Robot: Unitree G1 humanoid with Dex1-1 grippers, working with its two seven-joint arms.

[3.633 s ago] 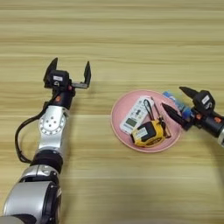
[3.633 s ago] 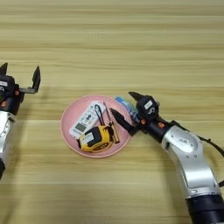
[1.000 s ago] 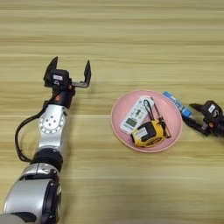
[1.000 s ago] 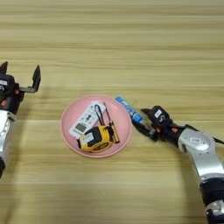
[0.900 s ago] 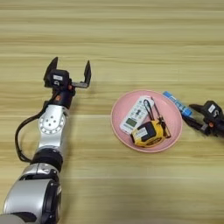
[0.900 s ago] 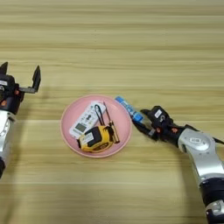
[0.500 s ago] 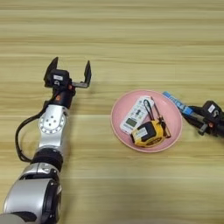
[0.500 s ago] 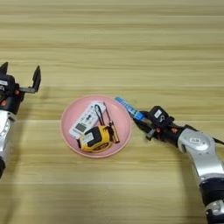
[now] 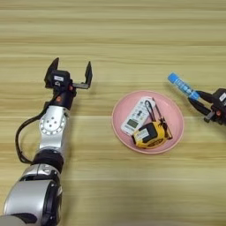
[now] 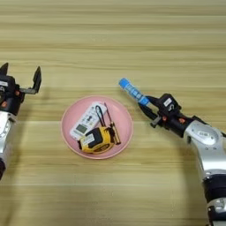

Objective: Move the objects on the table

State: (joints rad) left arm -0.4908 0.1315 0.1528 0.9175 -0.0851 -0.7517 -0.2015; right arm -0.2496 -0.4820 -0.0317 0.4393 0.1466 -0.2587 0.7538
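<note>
Fingers of the right end effector (image 10: pixel 148 109) are pinched on one end of the blue cylindrical tube (image 10: pixel 133 92), held just right of the round pink plate (image 10: pixel 126 128) with the forearm stretched in from the right. The left end effector (image 9: pixel 70 74) is raised beside the plate, fingers spread wide. The white remote (image 10: pixel 86 121) and boxy yellow-and-black tape measure (image 10: pixel 95 139) lie on the plate, on the plank-grained wooden desk (image 10: pixel 132 39).

Light-brown wooden table (image 9: pixel 132 35) with horizontal plank grain fills the view.
</note>
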